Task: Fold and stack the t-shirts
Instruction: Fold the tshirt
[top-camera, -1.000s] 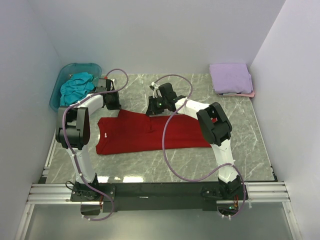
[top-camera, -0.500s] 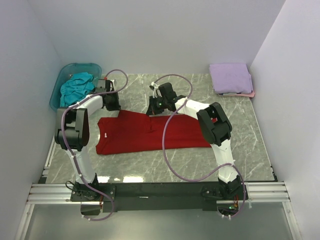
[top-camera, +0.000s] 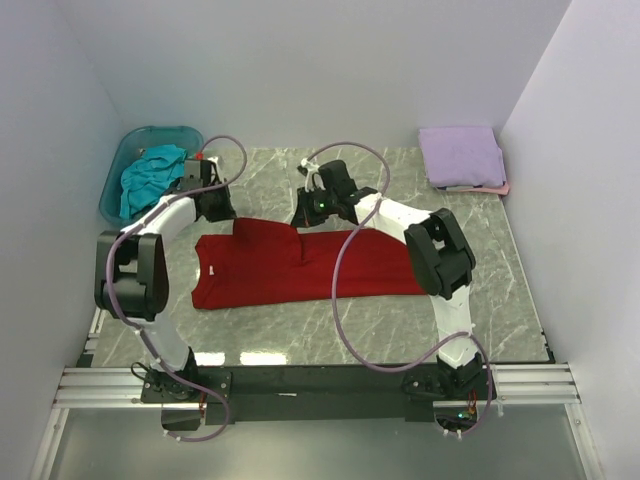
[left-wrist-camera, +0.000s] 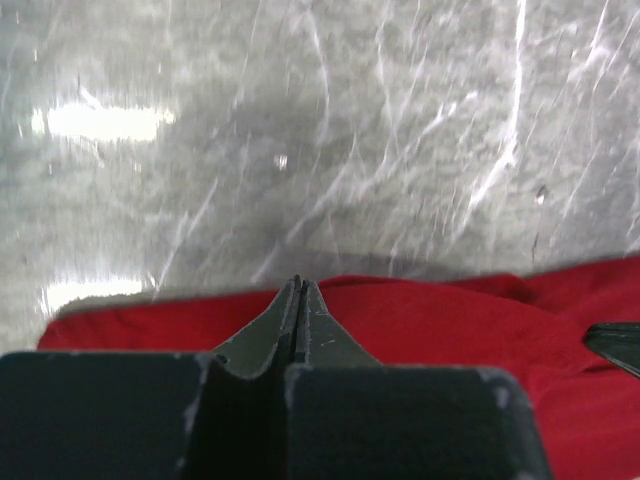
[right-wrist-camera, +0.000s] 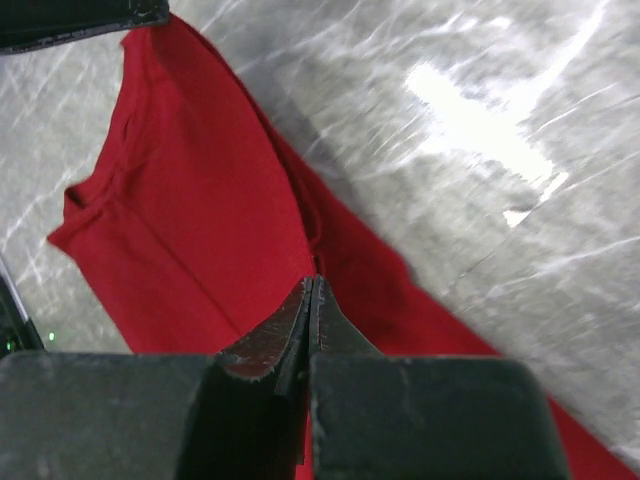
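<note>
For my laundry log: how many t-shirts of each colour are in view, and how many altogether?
red t-shirt: 1
teal t-shirt: 1
lavender t-shirt: 1
pale pink t-shirt: 1
Total: 4

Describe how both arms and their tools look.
The left arm and right arm have white links, bulky black joint housings and a looping mauve cable each. The left tool and right tool are dark, scuffed, wedge-shaped fingers on blocky black bases.

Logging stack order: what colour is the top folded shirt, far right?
Lavender shirt, top external view.
</note>
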